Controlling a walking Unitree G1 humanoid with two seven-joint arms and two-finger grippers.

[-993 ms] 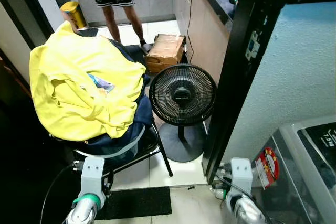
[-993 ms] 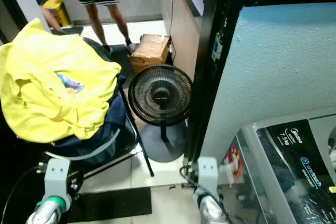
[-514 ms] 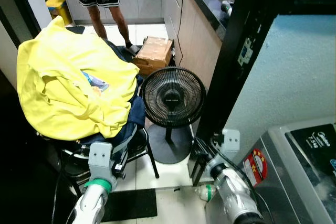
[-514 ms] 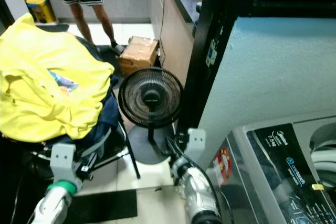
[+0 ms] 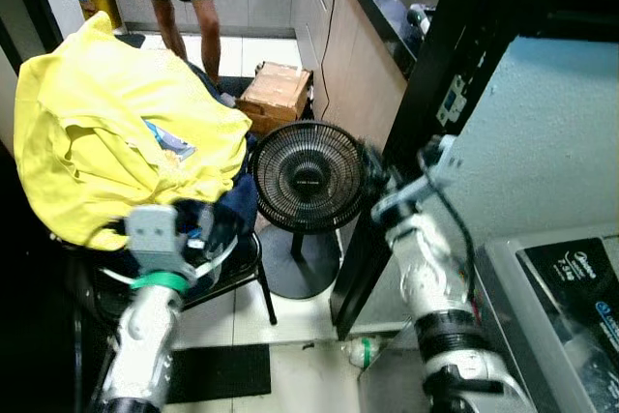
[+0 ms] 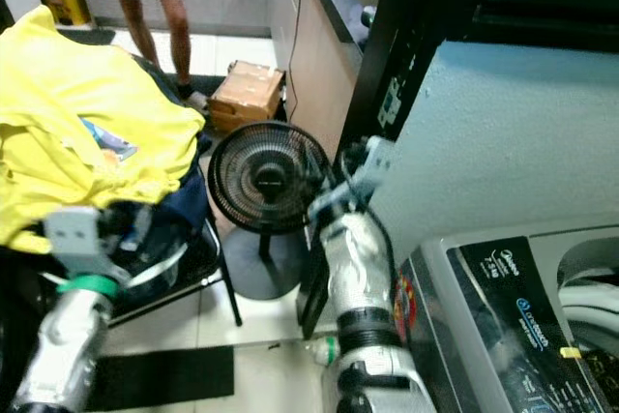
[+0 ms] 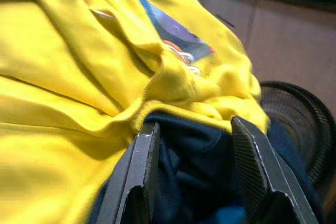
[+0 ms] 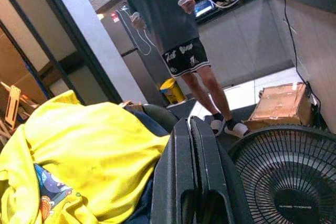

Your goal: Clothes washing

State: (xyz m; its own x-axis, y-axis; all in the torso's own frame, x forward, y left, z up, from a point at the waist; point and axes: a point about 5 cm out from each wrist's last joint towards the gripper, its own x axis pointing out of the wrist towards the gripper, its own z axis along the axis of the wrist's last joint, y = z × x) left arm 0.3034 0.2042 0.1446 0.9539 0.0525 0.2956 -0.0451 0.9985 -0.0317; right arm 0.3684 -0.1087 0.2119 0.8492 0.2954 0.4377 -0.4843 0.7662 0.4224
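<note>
Left gripper [image 7: 191, 174] gapes over dark navy cloth [image 7: 191, 156] beneath the rumpled yellow shirt [image 5: 116, 132] (soft, creased); right gripper [image 8: 191, 174] pressed closed.

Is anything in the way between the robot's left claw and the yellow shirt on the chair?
Nothing visible blocks it. The left gripper is open and right up against the pile, fingers pointing at the dark blue garment tucked under the yellow shirt's hem. The black fan stands beside the chair, off to the side.
</note>
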